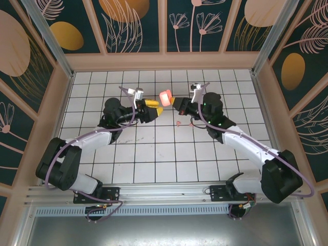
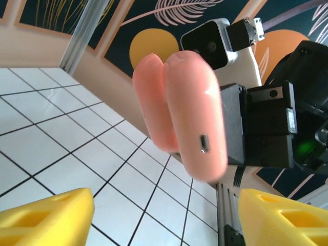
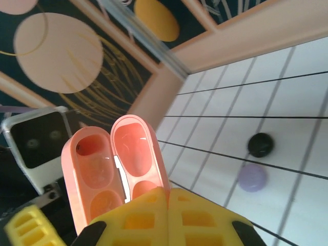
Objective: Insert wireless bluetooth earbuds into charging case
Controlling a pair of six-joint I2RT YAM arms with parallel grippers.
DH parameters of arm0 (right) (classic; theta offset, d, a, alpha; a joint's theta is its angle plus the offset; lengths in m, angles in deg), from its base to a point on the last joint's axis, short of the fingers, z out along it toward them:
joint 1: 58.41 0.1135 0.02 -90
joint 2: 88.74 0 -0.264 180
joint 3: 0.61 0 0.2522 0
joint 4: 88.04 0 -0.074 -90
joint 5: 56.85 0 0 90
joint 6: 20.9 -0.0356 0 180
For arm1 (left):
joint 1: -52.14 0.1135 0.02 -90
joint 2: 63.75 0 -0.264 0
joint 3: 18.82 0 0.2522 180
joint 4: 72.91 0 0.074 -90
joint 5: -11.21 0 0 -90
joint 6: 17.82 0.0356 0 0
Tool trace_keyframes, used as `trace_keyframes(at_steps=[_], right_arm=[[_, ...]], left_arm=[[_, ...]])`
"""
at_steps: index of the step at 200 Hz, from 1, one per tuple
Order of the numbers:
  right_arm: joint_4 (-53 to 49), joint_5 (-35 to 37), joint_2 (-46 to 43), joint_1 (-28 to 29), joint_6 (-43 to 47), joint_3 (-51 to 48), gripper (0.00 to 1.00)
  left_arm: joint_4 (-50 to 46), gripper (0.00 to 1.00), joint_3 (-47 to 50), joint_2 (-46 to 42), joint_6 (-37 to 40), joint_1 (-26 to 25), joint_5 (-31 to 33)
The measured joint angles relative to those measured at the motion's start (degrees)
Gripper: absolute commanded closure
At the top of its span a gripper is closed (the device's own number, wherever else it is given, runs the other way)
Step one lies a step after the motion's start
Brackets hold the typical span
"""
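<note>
A salmon-pink charging case (image 1: 165, 96) hangs open above the tiles at mid-table. My right gripper (image 1: 173, 102) is shut on it. In the right wrist view the yellow fingers (image 3: 138, 220) pinch the rim of one half of the case (image 3: 134, 148), and both hollow halves face the camera. My left gripper (image 1: 155, 106) is open just left of the case. In the left wrist view its yellow fingers (image 2: 46, 218) stand wide apart below the case's back (image 2: 192, 118), not touching it. Two tiny pink earbuds (image 1: 178, 123) lie on the tiles just in front of the grippers.
In the right wrist view a small black rounded piece (image 3: 261, 145) and a lilac one (image 3: 252, 178) lie on the white tiles; I cannot tell what they are. Patterned walls (image 1: 154, 25) enclose the tiled floor on three sides.
</note>
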Motion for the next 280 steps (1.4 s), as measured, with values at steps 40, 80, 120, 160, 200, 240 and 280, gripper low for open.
trace_keyframes(at_steps=[40, 80, 120, 160, 200, 240, 280], right_arm=[[-13.5, -0.5, -1.0, -6.8, 10.6, 6.0, 1.0], [-24.8, -0.6, -0.2, -7.8, 23.9, 10.4, 1.0], [-32.3, -2.3, 3.4, -7.8, 34.2, 12.6, 1.0], [-37.7, -5.9, 5.9, -7.8, 40.0, 13.7, 1.0], [-38.8, -7.8, 6.1, -7.3, 41.4, 14.1, 1.0], [-38.7, -8.3, 6.9, -4.8, 41.4, 15.3, 1.0], [-38.3, -8.2, 9.1, -3.2, 41.3, 16.4, 1.0]], left_arm=[[-17.6, 0.21, -9.4, -2.2, 11.6, 0.0, 0.8], [-36.7, 0.2, -23.3, 1.7, 24.5, 0.0, -0.6], [-56.6, 0.2, -35.7, 9.8, 37.0, 0.0, -2.9], [-75.5, 0.26, -45.0, 17.0, 48.4, 0.0, -5.3], [-87.7, 0.28, -48.5, 20.3, 56.1, 0.0, -7.1], [-92.0, 0.3, -49.2, 20.9, 59.1, 0.0, -10.2], [-93.4, 0.34, -49.3, 21.9, 60.4, 0.0, -12.5]])
